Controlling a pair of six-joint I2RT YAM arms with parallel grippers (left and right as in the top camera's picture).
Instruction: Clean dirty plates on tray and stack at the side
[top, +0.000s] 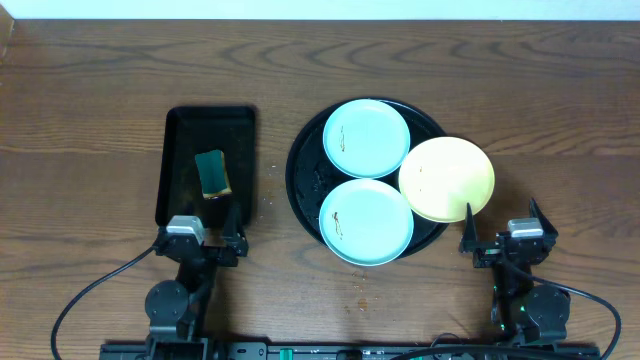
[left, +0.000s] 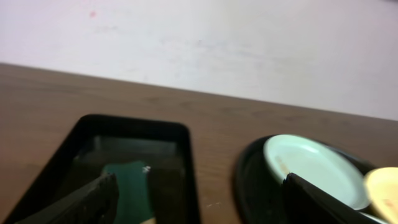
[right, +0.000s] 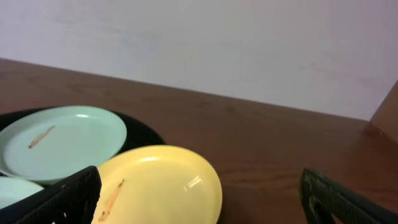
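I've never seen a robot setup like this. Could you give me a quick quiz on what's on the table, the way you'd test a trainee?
1. Pick one: what lies in the rectangular tray? A) a green sponge B) a spoon C) a cup
2. True or false: the yellow plate lies wholly inside the round tray.
3. How many plates show a brown smear?

Key
1: A.
2: False. It sticks out past the tray's right rim.
3: Three: the yellow plate, the far blue plate and the near blue plate.
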